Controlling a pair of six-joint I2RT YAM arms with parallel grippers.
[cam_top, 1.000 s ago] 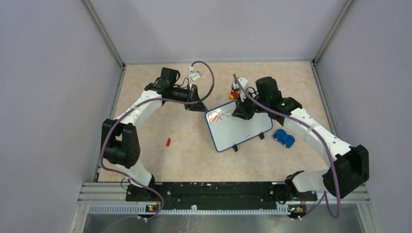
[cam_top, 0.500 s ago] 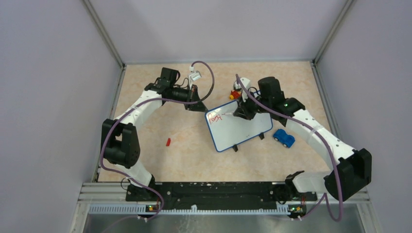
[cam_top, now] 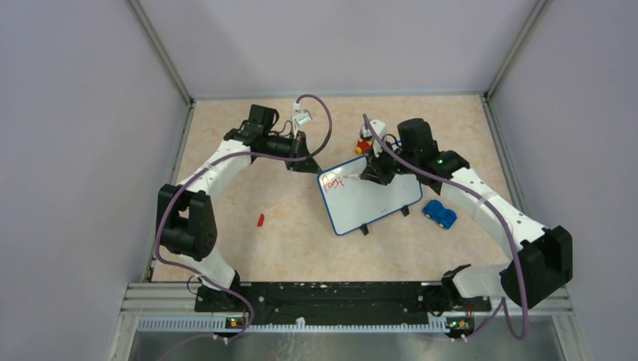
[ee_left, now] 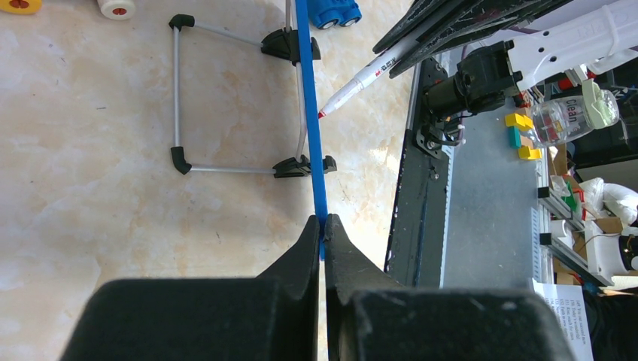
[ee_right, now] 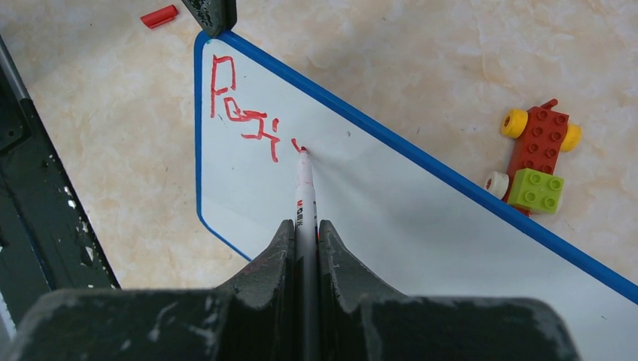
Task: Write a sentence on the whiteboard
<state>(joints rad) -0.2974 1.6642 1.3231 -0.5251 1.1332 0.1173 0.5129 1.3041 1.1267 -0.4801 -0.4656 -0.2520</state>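
The whiteboard, white with a blue rim, stands tilted on black feet at mid-table. My left gripper is shut on the rim at the board's upper-left corner. My right gripper is shut on a white marker. The marker's red tip touches the board face. The sentence is a few red letters, roughly "Posi" plus a short stroke at the tip.
A blue toy car sits right of the board. A red cap lies on the table to its left. A brick toy with yellow wheels stands behind the board. The board's wire stand rests on the table.
My right arm has shifted slightly over the board's upper left with the marker, its tip just right of the letters. The left arm and the board have not moved.
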